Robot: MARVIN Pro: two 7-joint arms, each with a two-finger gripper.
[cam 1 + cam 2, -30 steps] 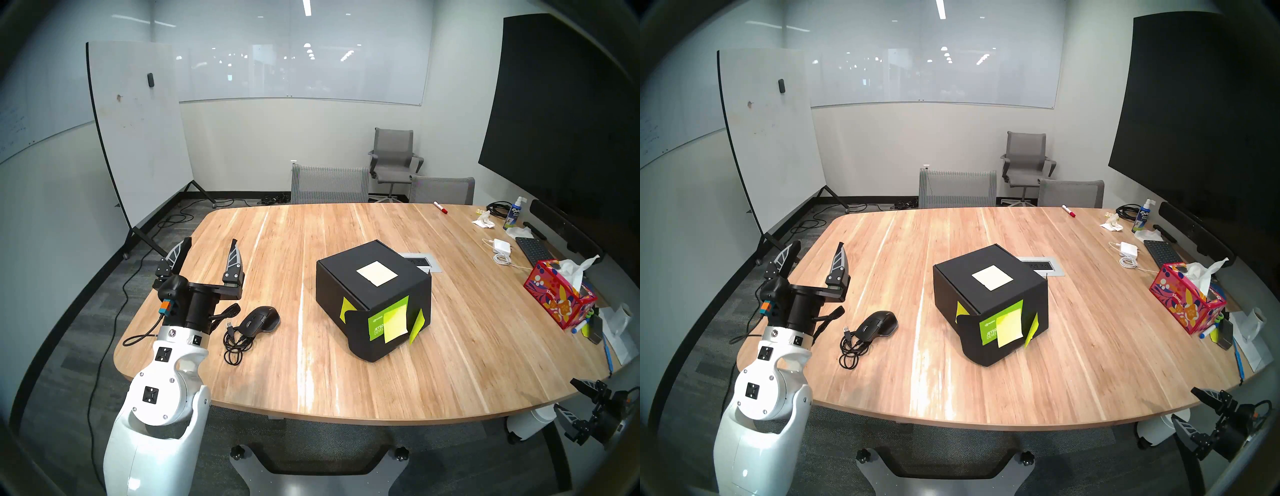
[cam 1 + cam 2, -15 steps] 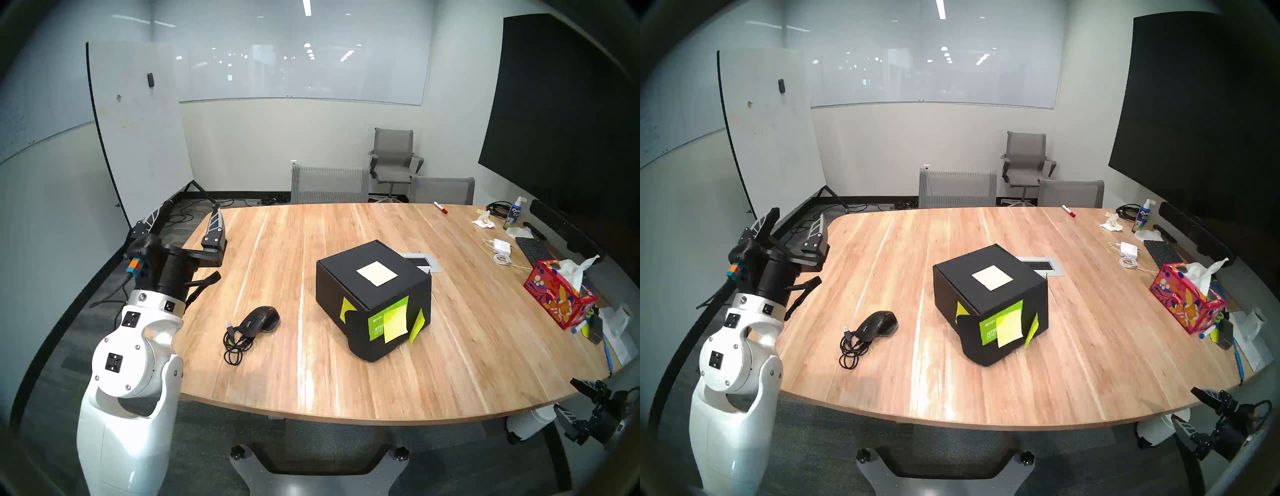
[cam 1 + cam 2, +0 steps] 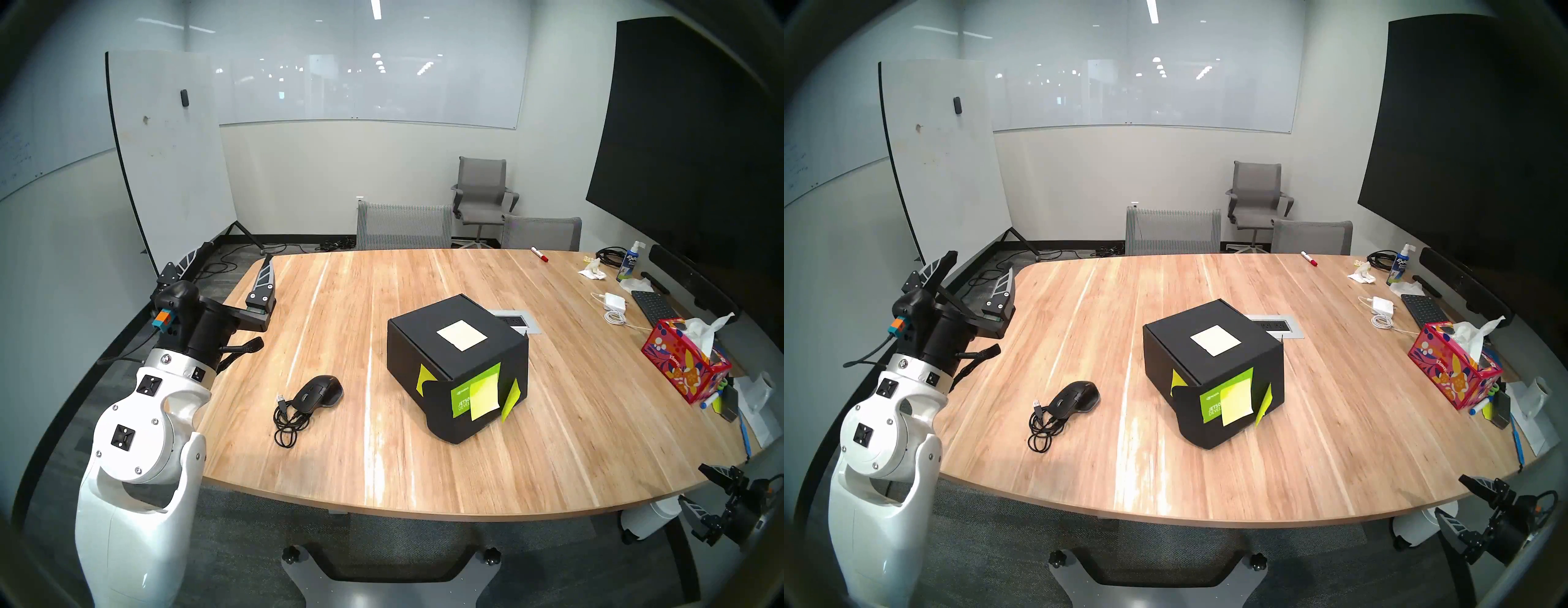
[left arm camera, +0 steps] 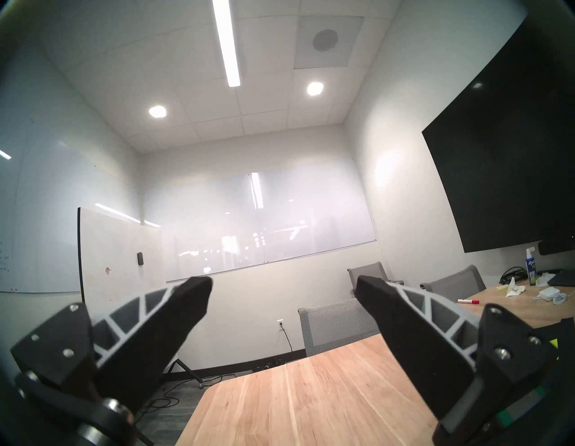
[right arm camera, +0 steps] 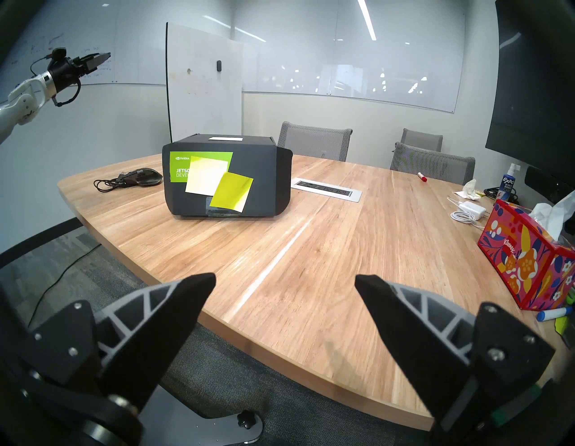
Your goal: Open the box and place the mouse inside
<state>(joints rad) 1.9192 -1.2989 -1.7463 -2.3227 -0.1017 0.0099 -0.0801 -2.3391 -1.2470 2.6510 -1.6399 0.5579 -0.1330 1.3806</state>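
Gaping empty: left gripper, right gripper.

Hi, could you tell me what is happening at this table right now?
Nothing is being handled at the moment. The black box sits closed on the wooden table, and the black mouse lies to its left with its cable coiled beside it. The left gripper is raised over the table's left edge, open and empty. The right gripper waits open, off the table's near right corner.
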